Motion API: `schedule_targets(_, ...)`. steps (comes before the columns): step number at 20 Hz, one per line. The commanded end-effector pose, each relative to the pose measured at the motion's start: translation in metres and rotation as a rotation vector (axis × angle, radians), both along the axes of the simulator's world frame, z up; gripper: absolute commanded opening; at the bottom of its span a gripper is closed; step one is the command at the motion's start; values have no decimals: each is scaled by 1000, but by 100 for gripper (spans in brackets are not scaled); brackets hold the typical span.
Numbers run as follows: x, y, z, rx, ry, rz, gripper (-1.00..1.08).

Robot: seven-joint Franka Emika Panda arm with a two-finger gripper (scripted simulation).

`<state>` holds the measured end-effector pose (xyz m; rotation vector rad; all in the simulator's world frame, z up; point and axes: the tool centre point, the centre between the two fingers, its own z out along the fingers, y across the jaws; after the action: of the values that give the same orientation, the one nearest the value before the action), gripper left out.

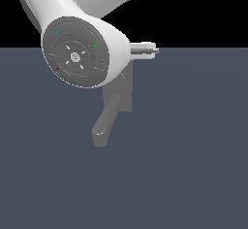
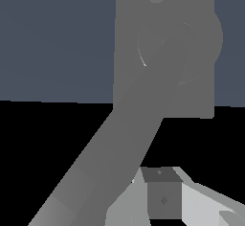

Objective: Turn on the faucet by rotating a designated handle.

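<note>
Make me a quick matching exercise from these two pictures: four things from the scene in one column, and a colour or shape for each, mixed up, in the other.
Things:
1. spout
2. back plate
3. robot arm
4. floor

Descriptions:
A. glossy white, with a round grey end cap
B. flat, dull blue-grey surface
C. thick, grey, curving to a rounded tip
D. flat grey rectangle

Pairs: 1-C, 2-D, 3-A, 4-B
</note>
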<state>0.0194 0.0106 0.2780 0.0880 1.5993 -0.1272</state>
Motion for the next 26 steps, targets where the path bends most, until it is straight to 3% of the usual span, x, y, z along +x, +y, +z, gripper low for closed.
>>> schedule_targets(1,5,-19,7,0,-21,-14,-100)
schedule_targets(6,4,-37,8,0,-29,-18,-100)
schedule_targets(7,-3,-25,-6,5,-1,-12,-100)
schedule_targets(26,-3,-77,-36,1,-26,-17,-100)
